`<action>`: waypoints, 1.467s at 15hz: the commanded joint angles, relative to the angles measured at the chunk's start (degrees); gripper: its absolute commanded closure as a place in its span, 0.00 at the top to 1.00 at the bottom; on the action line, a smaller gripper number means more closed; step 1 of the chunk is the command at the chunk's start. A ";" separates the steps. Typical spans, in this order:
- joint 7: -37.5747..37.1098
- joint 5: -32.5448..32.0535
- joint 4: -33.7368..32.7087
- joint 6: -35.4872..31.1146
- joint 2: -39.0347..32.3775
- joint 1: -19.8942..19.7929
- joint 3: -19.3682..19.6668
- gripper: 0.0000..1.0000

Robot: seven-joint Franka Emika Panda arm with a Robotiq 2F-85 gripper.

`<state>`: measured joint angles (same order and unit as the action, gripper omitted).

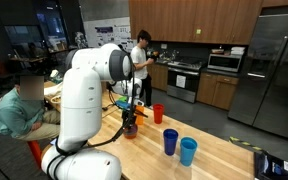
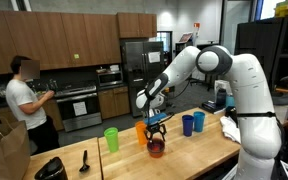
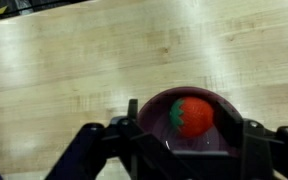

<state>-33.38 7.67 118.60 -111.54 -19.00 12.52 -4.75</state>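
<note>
The white Franka arm's gripper hung over a maroon bowl on a butcher-block table. In the wrist view its two dark fingers stood spread wide, one on each side of the bowl's rim. Whether they touched the rim could not be told. Inside the bowl, at the lower right of that frame, lay a round red fruit with a green patch on its left side.

In an exterior view, the gripper pointed down at a slant below the frame's centre, just above the bowl. An orange-red cup stood near the bowl's right. A dark blue cup and a light blue cup stood side by side lower down, toward the table's near edge. A seated person was at the left edge of the frame, and a standing person was in the kitchen at the back.

In an exterior view, the gripper and bowl again sat below the frame's centre. The orange-red cup was just to the bowl's left and a green cup stood farther left. The dark blue cup and the light blue cup stood to the right. The standing person was at the left, by the stove.
</note>
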 commanded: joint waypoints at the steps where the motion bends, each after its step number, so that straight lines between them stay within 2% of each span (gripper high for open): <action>1: -0.99 0.15 1.37 -3.31 1.27 -0.16 0.27 0.73; 4: -1.39 0.22 1.65 -5.47 0.69 0.07 0.08 0.70; 11: -1.49 0.55 2.15 -8.35 -1.12 0.12 0.09 0.73; 15: -0.66 1.82 2.54 -9.06 -1.70 -0.17 -0.13 0.71; 18: -0.15 2.91 2.69 -9.02 -2.00 -0.50 -0.04 0.45; 22: 2.33 7.13 3.56 -9.12 -1.05 -2.14 -0.38 0.19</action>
<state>-33.84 11.33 120.68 -119.99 -21.45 12.14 -4.75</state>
